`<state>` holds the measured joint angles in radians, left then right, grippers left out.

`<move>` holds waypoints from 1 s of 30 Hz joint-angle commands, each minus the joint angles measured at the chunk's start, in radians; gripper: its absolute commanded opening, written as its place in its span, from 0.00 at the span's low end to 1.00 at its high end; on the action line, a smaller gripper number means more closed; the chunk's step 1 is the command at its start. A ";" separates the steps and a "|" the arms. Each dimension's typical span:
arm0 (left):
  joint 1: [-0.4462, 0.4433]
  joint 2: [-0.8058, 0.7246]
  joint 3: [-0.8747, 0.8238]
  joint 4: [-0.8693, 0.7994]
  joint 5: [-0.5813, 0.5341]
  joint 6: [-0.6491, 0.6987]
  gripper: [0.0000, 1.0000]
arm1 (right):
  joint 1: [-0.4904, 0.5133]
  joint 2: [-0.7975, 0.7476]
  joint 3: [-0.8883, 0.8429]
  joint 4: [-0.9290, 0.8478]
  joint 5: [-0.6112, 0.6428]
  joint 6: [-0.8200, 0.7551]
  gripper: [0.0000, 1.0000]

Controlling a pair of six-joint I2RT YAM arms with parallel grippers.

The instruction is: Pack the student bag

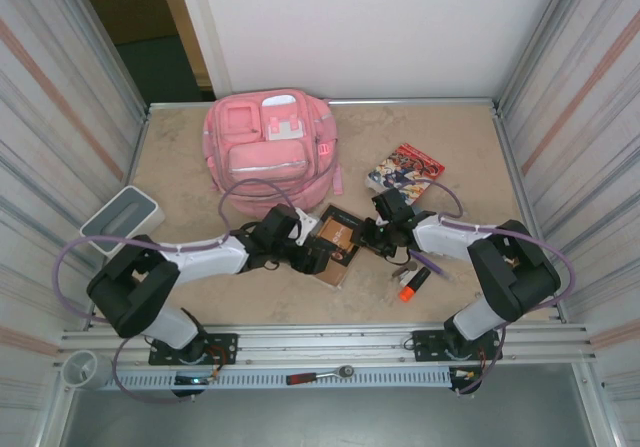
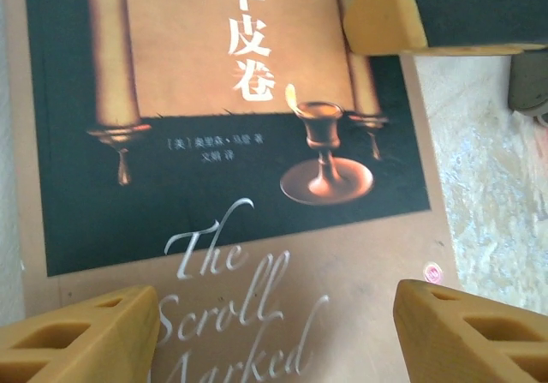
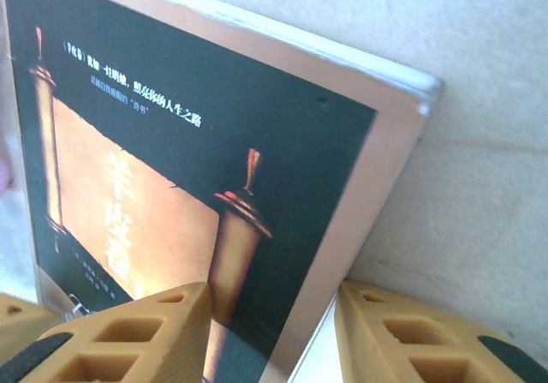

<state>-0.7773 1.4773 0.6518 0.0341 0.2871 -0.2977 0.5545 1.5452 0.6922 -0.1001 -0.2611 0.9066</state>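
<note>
The left gripper (image 2: 276, 319) hangs spread over the one dark book (image 2: 231, 143). The right gripper (image 3: 274, 314), also spread, straddles the book's edge. One pink student bag (image 1: 270, 147) lies far left of them, one colourful book (image 1: 405, 172) far right, and one marker (image 1: 414, 284) near right.
</note>
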 commanded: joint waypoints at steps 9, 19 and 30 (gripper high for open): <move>0.049 -0.028 0.030 -0.096 -0.231 -0.082 0.76 | 0.047 -0.014 -0.017 0.102 0.077 0.016 0.50; 0.017 0.063 0.009 -0.027 -0.112 -0.115 0.65 | 0.103 -0.048 -0.041 0.203 0.118 0.096 0.41; -0.002 0.037 -0.019 0.001 -0.106 -0.138 0.64 | 0.119 -0.121 -0.034 0.165 0.184 0.085 0.15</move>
<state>-0.7628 1.5276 0.6537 0.0196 0.1143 -0.4114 0.6659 1.4212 0.6476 0.0597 -0.1043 0.9943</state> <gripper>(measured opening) 0.640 0.163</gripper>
